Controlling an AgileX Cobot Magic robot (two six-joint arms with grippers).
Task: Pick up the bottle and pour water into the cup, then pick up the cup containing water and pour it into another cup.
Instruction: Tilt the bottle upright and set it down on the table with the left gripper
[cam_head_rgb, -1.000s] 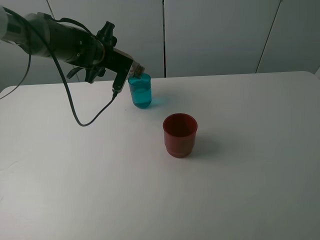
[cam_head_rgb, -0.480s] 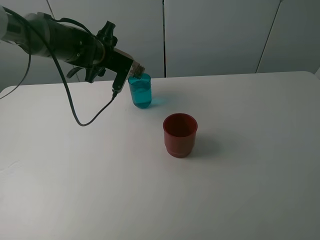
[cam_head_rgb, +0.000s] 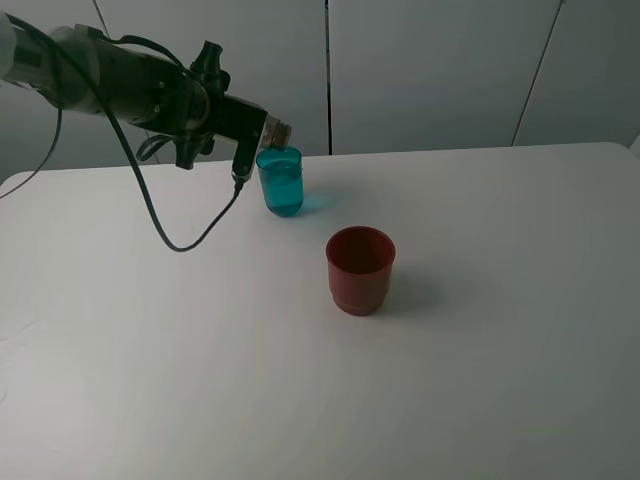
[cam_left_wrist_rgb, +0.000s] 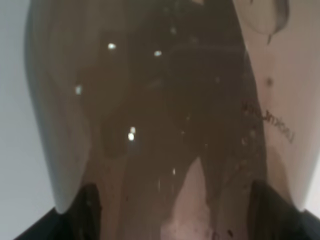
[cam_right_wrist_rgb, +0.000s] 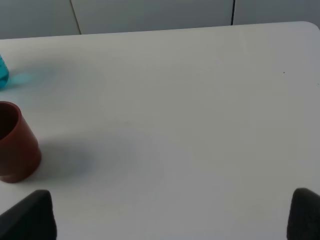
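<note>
Half done, I'd say: left tool (cam_head_rgb: 238, 120) grips the bottle (cam_head_rgb: 273, 130), tipped over the cup (cam_head_rgb: 281, 182), which holds water on the desk (cam_head_rgb: 480, 350); red cup (cam_head_rgb: 360, 268) looks empty; right tool (cam_right_wrist_rgb: 165, 216) gapes wide.

A white table (cam_head_rgb: 480, 330) with a smooth, matte top fills most of the exterior high view, and its far edge meets a pale panelled wall. Two cups stand upright on it, apart from each other. The small translucent teal tumbler (cam_head_rgb: 281, 182) sits towards the far side, left of the middle, casting a teal-tinted patch on the surface just beside it. The wider dark red cup (cam_head_rgb: 360, 270) with a stepped base stands nearer the middle, closer to the camera, with a soft grey shadow to its right. Its mouth faces up.
</note>
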